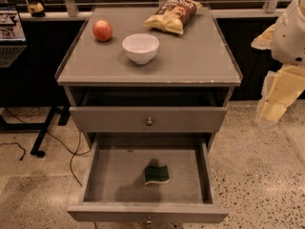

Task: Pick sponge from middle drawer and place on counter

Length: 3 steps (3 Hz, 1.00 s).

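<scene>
The sponge (157,174), dark green with a pale layer, lies on the floor of the middle drawer (109,180), right of centre and towards the front. The drawer is pulled wide open, and its knob (149,219) shows at the bottom edge. The counter (190,56) is the cabinet's grey top. My arm (288,32) comes in at the right edge. Its pale lower end, the gripper (271,111), hangs beside the cabinet's right side, level with the upper drawer front. It is well above and to the right of the sponge and touches nothing.
On the counter stand a white bowl (140,47), a red apple (102,30) at the back left and a chip bag (174,14) at the back. The upper drawer front (149,121) juts out slightly above the open drawer. A laptop stand and cables (28,128) are on the left.
</scene>
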Each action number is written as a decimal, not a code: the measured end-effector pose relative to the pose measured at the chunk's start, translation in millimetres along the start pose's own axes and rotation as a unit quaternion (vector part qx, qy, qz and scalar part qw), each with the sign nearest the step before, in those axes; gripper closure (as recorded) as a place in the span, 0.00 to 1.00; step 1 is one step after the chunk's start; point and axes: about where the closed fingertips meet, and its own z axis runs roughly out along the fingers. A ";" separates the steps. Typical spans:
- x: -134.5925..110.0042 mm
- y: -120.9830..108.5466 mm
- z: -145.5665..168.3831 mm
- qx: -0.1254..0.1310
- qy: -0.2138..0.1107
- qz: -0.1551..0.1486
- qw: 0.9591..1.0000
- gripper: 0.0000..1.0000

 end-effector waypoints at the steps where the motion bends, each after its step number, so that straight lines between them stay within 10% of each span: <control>1: -0.5 -0.2 -0.1 0.002 -0.002 0.000 1.000 0.00; 3: 1.9 13.4 43.8 0.013 -0.058 0.030 0.998 0.00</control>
